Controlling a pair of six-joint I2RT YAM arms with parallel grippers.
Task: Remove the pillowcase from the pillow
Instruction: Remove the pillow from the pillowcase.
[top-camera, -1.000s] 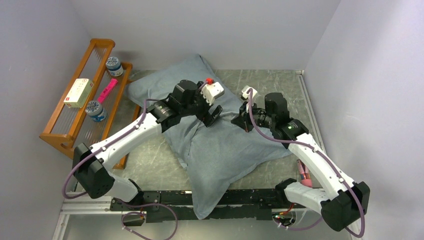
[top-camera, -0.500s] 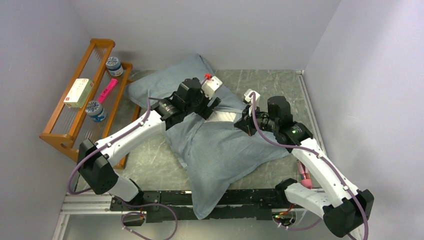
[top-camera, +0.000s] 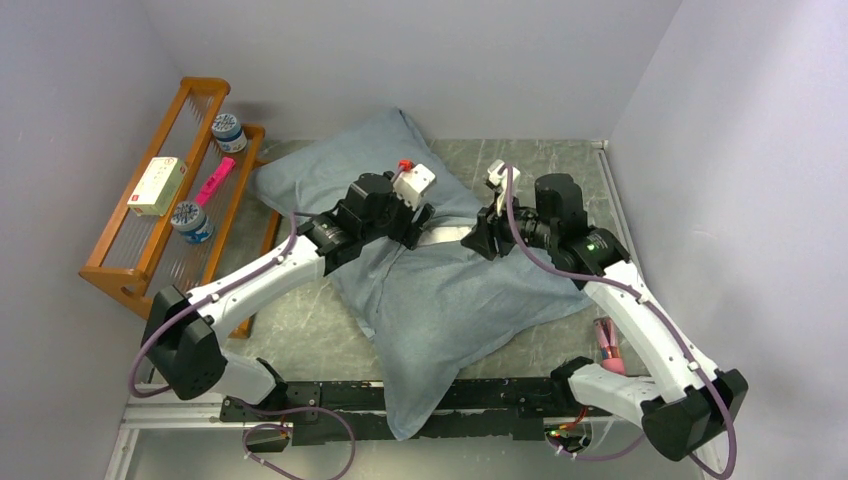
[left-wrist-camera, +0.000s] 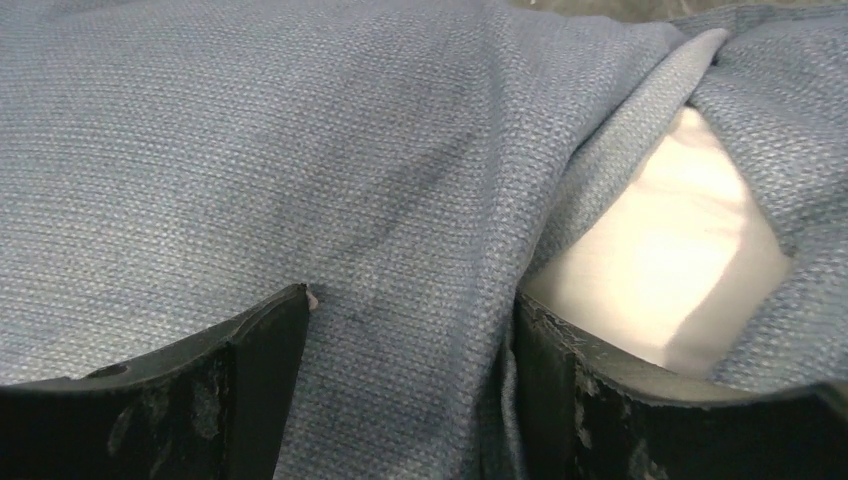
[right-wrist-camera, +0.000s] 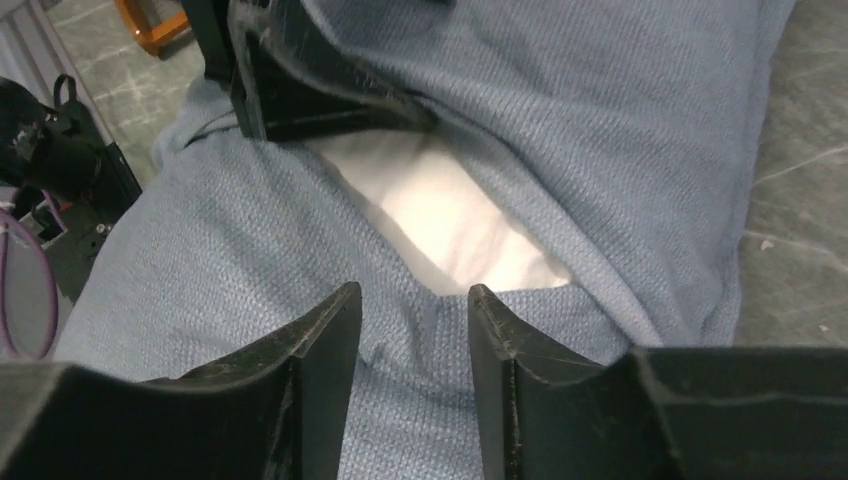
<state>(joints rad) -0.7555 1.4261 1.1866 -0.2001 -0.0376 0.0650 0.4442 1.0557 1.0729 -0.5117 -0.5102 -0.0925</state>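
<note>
The pillowcase (top-camera: 440, 300) lies grey-blue face up across the table, with the pillow inside it. A slit near the middle shows a strip of white pillow (top-camera: 445, 236). My left gripper (top-camera: 415, 222) is at the slit's left end. In the left wrist view (left-wrist-camera: 410, 330) it is open, cloth (left-wrist-camera: 300, 150) flat between the jaws, one finger at the flap edge beside the pillow (left-wrist-camera: 670, 260). My right gripper (top-camera: 478, 238) is at the slit's right end. In the right wrist view (right-wrist-camera: 410, 310) it is partly open, with pillowcase (right-wrist-camera: 620, 150) between the jaws just below the pillow (right-wrist-camera: 450, 220).
A wooden rack (top-camera: 120, 262) stands at the left with two jars (top-camera: 228, 130), a box (top-camera: 158, 185) and a pink item (top-camera: 215, 180). A pink object (top-camera: 608, 350) lies near the right arm's base. Walls close in the back and both sides.
The slit has opened and white pillow now shows between the grippers. My left gripper has moved slightly down; my right gripper has shifted slightly up and left.
</note>
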